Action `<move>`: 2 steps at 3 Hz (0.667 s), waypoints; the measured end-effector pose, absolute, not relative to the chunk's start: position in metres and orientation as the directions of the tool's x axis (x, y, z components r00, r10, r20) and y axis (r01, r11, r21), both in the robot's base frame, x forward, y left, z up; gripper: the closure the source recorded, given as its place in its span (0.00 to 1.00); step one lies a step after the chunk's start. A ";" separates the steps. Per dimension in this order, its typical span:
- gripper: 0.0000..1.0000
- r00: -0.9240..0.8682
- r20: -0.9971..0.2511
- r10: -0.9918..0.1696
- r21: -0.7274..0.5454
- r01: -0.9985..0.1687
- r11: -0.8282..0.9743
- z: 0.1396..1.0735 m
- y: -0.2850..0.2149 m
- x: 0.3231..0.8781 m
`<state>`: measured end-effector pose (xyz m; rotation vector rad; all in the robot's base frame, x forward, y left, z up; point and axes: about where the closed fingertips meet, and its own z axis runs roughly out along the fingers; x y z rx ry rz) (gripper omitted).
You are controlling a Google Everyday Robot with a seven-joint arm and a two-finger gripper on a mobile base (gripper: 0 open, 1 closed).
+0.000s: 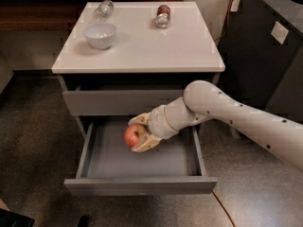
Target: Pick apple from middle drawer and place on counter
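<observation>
The small red apple [132, 135] with a yellowish patch sits between the fingers of my gripper [137, 134], which is shut on it. The gripper holds the apple just above the floor of the open middle drawer [142, 186], near its back left part. My white arm reaches in from the right. The closed drawer above has a flat grey front. The glossy pale counter [156, 41] tops the cabinet, above and behind the gripper.
On the counter stand a white bowl [100, 34] at the left, a clear glass [103, 9] lying at the back left and a red-labelled can [163, 15] lying at the back. A dark cabinet [265, 56] stands at the right. A dark wooden ledge runs behind.
</observation>
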<state>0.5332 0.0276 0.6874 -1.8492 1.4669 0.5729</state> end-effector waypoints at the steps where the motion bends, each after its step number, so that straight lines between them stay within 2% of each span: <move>1: 1.00 0.265 -0.706 -0.656 -0.248 -0.961 -0.121 0.710 0.021 0.538; 2: 1.00 0.241 -0.701 -0.671 -0.220 -0.968 -0.119 0.731 0.005 0.558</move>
